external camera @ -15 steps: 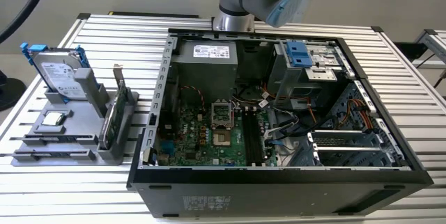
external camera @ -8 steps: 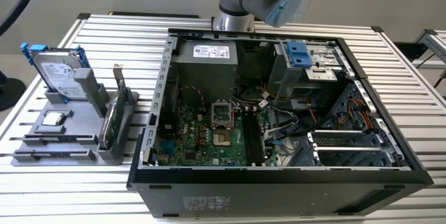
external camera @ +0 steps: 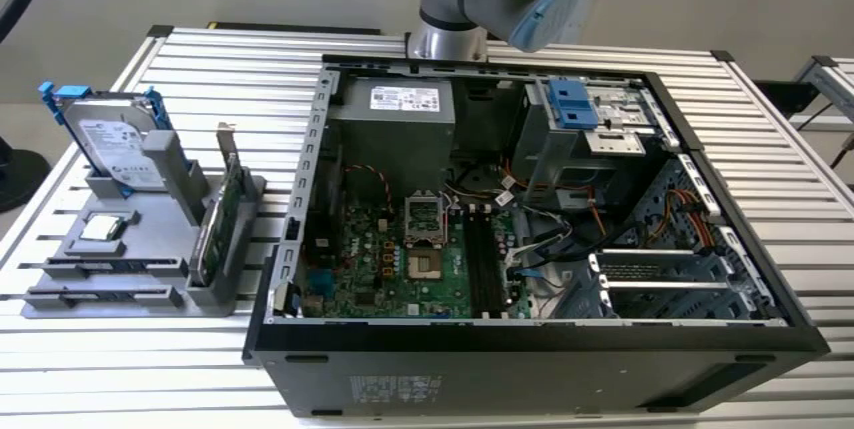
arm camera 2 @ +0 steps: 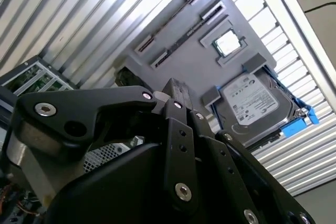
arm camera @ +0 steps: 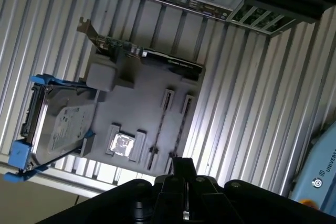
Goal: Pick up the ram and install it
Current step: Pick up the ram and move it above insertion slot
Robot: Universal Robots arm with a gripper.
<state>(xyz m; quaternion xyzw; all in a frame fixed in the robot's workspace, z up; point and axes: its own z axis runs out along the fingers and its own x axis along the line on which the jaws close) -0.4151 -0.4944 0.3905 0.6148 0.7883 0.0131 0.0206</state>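
Observation:
Two slim dark ram sticks stand on edge in the front slots of the grey holder (external camera: 200, 299). In the exterior view the ram (external camera: 100, 266) lies at the left, beside the open computer case (external camera: 534, 349). Both wrist views look down on it from high up: the ram (arm camera: 160, 127) and the ram (arm camera 2: 170, 18) show as thin lines between end clips. My gripper (arm camera: 182, 165) hangs well above the holder, its fingers (arm camera 2: 176, 90) pressed together with nothing between them.
The holder also carries a silver hard drive with blue rails (external camera: 120, 144), a green expansion card with a bracket (external camera: 220, 214) and a processor chip (external camera: 107, 227). Inside the case, the motherboard (external camera: 387, 259) has long dark memory slots (external camera: 478, 259) amid cables. The table is ribbed metal.

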